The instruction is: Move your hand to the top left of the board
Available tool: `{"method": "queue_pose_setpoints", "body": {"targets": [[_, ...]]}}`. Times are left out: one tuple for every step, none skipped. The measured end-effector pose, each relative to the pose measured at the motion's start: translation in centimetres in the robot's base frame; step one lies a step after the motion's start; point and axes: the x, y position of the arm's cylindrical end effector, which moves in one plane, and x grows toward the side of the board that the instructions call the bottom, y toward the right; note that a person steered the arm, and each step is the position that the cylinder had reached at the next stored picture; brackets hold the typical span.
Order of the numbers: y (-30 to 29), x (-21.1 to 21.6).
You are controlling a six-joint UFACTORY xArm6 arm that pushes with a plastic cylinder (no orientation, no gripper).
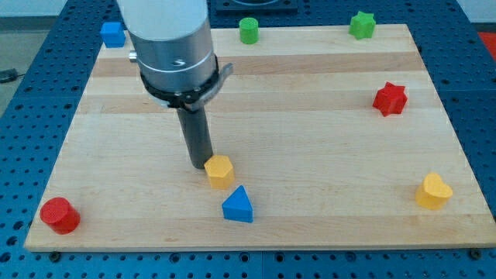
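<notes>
My tip [200, 164] rests on the wooden board [294, 101], left of the board's middle and toward the view's bottom. It sits just to the left of a yellow hexagonal block [220, 171], close to touching it. A blue triangular block [238, 205] lies just below and right of that. The board's top left corner holds a blue block [113, 34], partly at the board's edge. The arm's silver body [172, 46] hides part of the board's top left area.
A green cylinder [249, 30] and a green star [361, 25] stand along the top edge. A red star [390, 98] is at the right. A yellow heart-like block [432, 191] is at the bottom right. A red cylinder [60, 215] is at the bottom left corner.
</notes>
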Motion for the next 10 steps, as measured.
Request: {"method": "queue_pose_setpoints", "body": {"targets": [[1.2,0.9],[1.8,1.8],[2.0,2.5],[0.1,1.8],[-4.5,-3.5],[-5.5,-9.4],[-6.6,-14.9],[-8.7,-16.8],[-13.4,-16.9],[-19.2,-18.1]]}}
